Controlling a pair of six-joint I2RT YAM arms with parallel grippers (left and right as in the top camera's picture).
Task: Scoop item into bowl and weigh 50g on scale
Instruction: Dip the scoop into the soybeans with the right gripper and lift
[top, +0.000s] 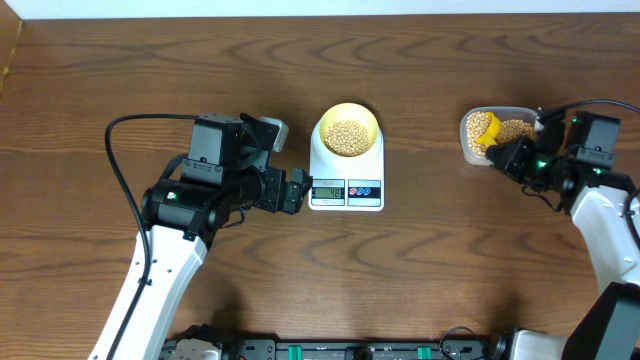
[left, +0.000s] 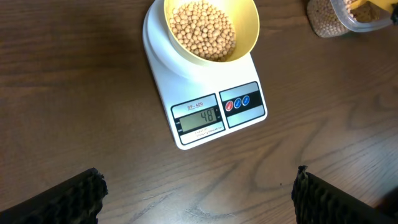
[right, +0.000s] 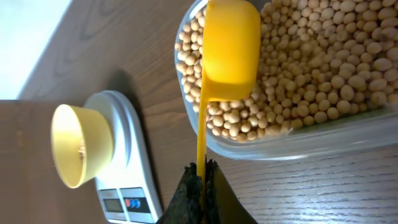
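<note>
The pale yellow bowl (top: 347, 131) holds tan beans (left: 203, 29) and sits on the white scale (top: 345, 190), whose display (left: 198, 117) reads 48. My left gripper (top: 292, 191) is open and empty, just left of the scale; its fingers (left: 199, 196) frame bare table in front of the scale. My right gripper (top: 512, 156) is shut on the handle of a bright yellow scoop (right: 229, 48), whose cup lies among the beans in the clear plastic tub (right: 292, 140) at the right. The bowl (right: 74, 144) and scale (right: 127, 155) also show in the right wrist view.
The tub (top: 470, 140) stands on the brown wooden table to the right of the scale. A black cable (top: 118, 160) loops off the left arm. A dark rail with green clips (top: 330, 350) runs along the front edge.
</note>
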